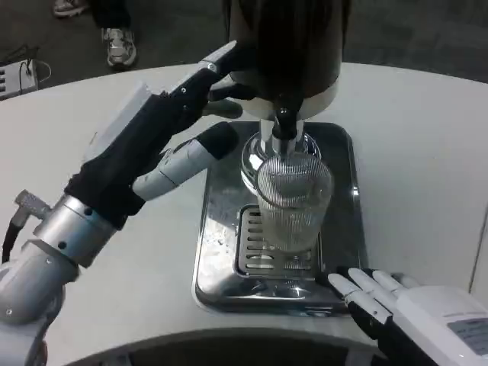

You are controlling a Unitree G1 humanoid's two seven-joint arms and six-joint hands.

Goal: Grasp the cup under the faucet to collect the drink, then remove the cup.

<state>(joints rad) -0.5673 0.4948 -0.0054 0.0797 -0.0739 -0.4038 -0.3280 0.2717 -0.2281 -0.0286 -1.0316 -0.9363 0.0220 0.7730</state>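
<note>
A ribbed clear cup (293,204) stands at center on the steel drip tray (217,259), under the black faucet (284,122). At 9 o'clock, the left hand (171,126) reaches toward the dispenser (286,46), fingers extended, holding nothing. At 5 o'clock, the right hand (415,309) hovers open by the tray.

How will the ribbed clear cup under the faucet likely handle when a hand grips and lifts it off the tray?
The cup looks like thin ribbed clear plastic, so probably light and apt to flex if squeezed. It is tall on a slotted grate, so a sideways nudge might tip it. The ribs should help grip.
</note>
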